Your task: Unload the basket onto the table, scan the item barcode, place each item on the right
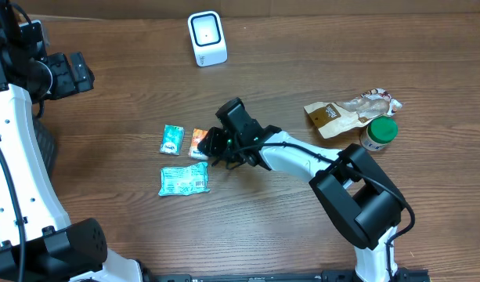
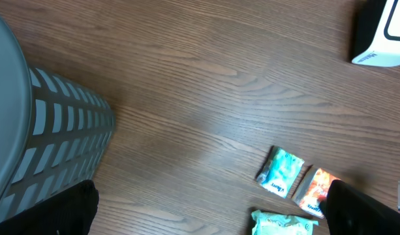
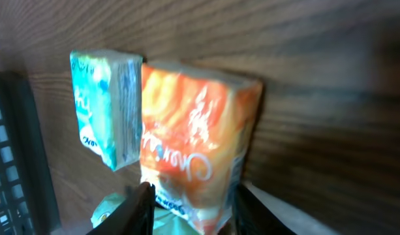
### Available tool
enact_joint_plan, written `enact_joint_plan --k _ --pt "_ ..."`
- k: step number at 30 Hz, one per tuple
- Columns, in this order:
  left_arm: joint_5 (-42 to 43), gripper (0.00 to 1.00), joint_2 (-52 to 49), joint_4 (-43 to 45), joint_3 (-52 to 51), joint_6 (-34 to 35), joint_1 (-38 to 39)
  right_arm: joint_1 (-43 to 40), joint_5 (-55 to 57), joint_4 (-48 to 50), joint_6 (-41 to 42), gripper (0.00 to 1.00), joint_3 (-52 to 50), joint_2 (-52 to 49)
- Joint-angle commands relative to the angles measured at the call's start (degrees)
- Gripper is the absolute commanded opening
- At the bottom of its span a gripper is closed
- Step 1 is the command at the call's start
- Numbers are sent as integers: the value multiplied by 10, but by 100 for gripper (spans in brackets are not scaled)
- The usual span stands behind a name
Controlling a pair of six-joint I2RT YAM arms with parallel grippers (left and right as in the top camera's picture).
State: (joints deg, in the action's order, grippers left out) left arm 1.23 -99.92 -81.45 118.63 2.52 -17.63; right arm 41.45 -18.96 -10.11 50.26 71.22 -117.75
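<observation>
1. Reaches with the right gripper [image 3: 193, 210] down to the orange packet [image 3: 196, 143], near the middle of the table.
2. Straddles the packet's near end with two dark fingers [image 3: 139, 210], one on each side, jaws set partway in at roughly the packet's width.
3. Appears to touch both sides of the wrapper; cannot tell from the close, blurred wrist view whether gripping it firmly or only resting against it.
4. Leaves the packet lying on the wooden table [image 1: 318, 47].
5. Places it just beside a small teal packet [image 1: 171, 139], with a larger teal packet [image 1: 184, 179] near, toward the front edge.
6. Shows the white barcode scanner [image 1: 207, 37] upright at the far edge, well apart from the orange packet and from both grippers.
7. Holds the left gripper [image 2: 209, 199] spread fully wide over bare wood at the far left, gripping nothing and touching nothing, near a grey slotted bin [image 2: 62, 124].
8. Sets a brown pouch [image 1: 341, 113] and a green-lidded jar [image 1: 378, 133] just beside each other on the right, away from the claw.
</observation>
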Motion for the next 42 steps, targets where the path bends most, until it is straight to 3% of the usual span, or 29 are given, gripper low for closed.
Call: enact_joint_plan --k 1,8,15,17,27,38,42 --pt "-2 100 2 1 5 -13 0 9 -4 -3 10 35 -2 -14" --pt "-2 100 2 1 5 -13 0 12 26 -17 23 29 -4 -21" --pt "-2 99 2 1 5 -13 0 7 37 -32 -26 4 -2 -21" --pt "-2 100 2 1 5 -13 0 -1 6 -41 -57 4 5 -15" --pt "-2 100 2 1 5 -13 0 -123 -355 -94 -274 4 37 61" --pt "-2 100 2 1 5 -13 0 -243 -646 -49 -297 4 37 78" --pt "-2 100 2 1 5 -13 0 -255 -665 -37 -293 4 37 78"
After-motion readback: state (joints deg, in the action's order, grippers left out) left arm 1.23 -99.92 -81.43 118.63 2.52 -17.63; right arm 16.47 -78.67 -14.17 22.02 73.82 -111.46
